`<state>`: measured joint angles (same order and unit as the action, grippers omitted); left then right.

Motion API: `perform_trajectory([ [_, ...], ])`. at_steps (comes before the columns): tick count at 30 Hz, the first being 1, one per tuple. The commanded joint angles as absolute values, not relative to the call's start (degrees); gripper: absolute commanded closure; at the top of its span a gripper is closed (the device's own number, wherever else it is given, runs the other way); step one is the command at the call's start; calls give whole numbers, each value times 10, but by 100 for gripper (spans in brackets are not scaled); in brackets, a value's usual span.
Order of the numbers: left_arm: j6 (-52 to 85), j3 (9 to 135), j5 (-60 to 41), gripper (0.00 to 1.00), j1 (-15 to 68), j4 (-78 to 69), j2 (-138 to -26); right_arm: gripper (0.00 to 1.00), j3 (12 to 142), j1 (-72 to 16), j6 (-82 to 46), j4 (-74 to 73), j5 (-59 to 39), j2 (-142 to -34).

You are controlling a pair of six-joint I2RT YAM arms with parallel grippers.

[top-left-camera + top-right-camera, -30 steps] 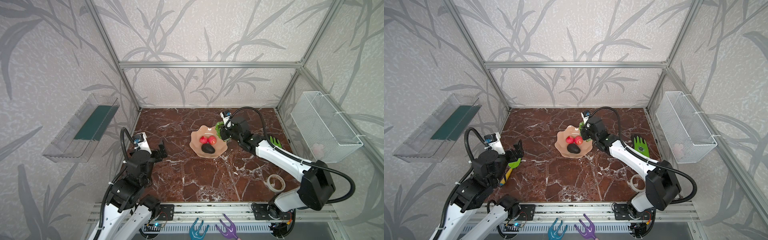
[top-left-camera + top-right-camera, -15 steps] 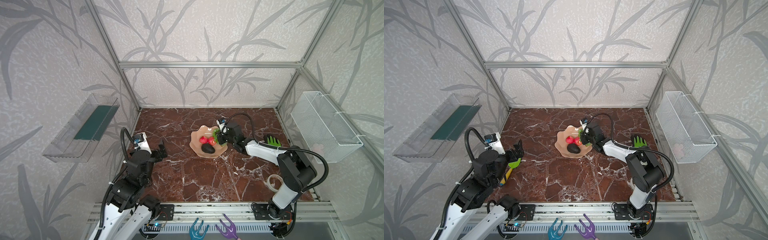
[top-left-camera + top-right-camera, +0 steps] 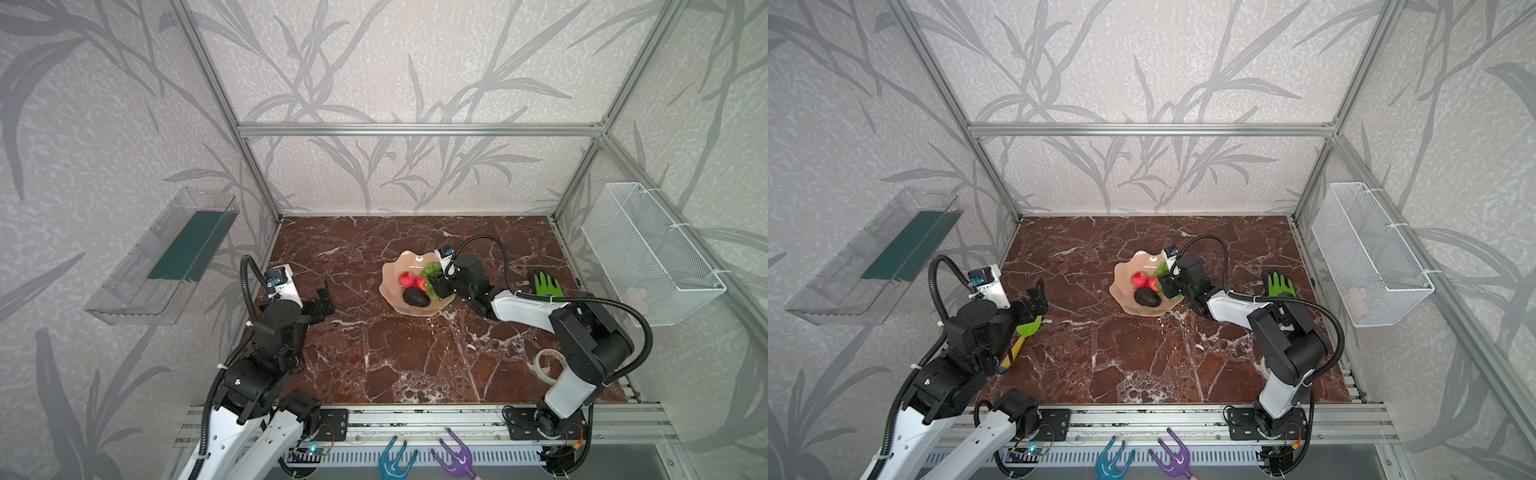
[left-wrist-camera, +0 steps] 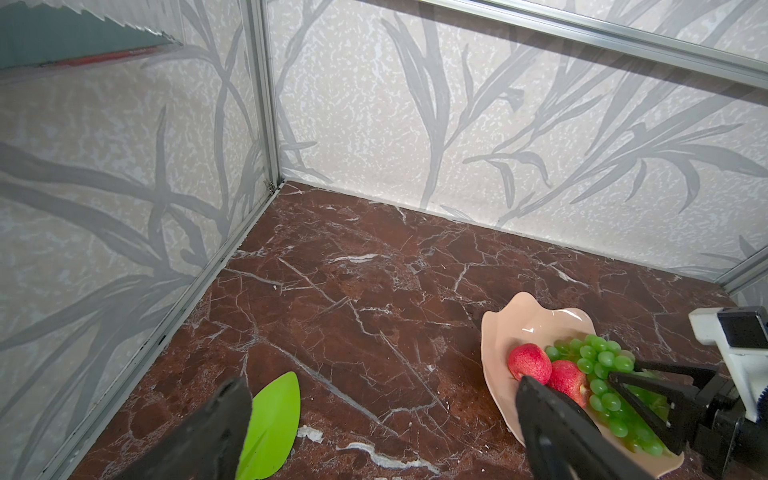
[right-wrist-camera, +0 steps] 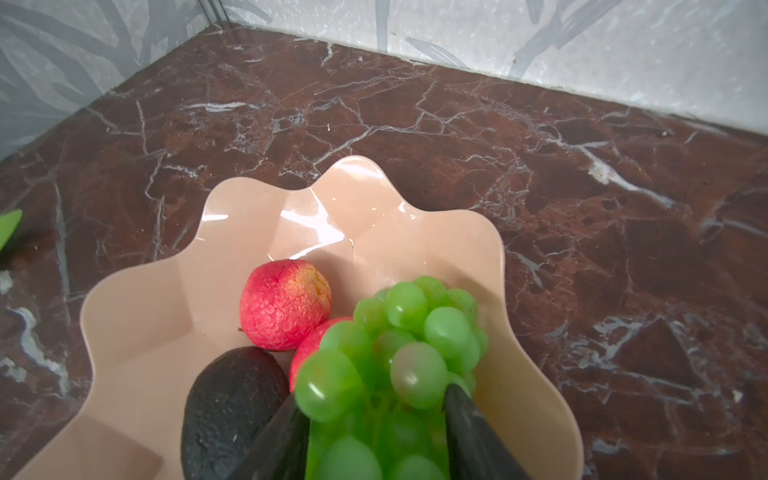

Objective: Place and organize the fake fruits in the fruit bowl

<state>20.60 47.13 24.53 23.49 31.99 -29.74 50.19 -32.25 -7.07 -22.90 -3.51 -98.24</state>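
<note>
Left gripper point(image 4: 381, 382) idle, jaws wide, empty. Fruit bowl point(image 5: 166, 332) holds apples point(image 5: 284, 303), avocado point(image 5: 232, 399), and grapes point(image 5: 407, 328) on its right-arm side, touching an apple. Right gripper point(image 5: 372, 397) straddles the bunch, can't tell if pinching; open fully, lift straight so nothing snags.

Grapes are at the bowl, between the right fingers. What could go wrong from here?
The grapes sit between the fingers of the right gripper; drawing back could drag them over the low rim of the bowl. One finger lies beside the avocado, so it may get nudged. The grapes rest against an apple, which could roll.
</note>
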Motion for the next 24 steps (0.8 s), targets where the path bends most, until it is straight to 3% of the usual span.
perform_trajectory([
  [1,216,467,253,0,232,307,-303,37,502,-321,-83,-262,-37,-975],
  [5,233,448,260,0,232,274,-313,19,510,-321,-87,-252,-36,-956],
  [7,253,426,271,0,232,233,-326,0,511,-321,-82,-243,-31,-927],
  [12,251,376,271,0,232,103,-397,1,493,-320,-58,-198,-10,-835],
  [16,194,335,349,0,231,-5,-469,1,429,-309,-41,-171,30,-738],
  [24,11,211,435,0,210,-359,-605,1,293,-195,-52,-138,111,-571],
])
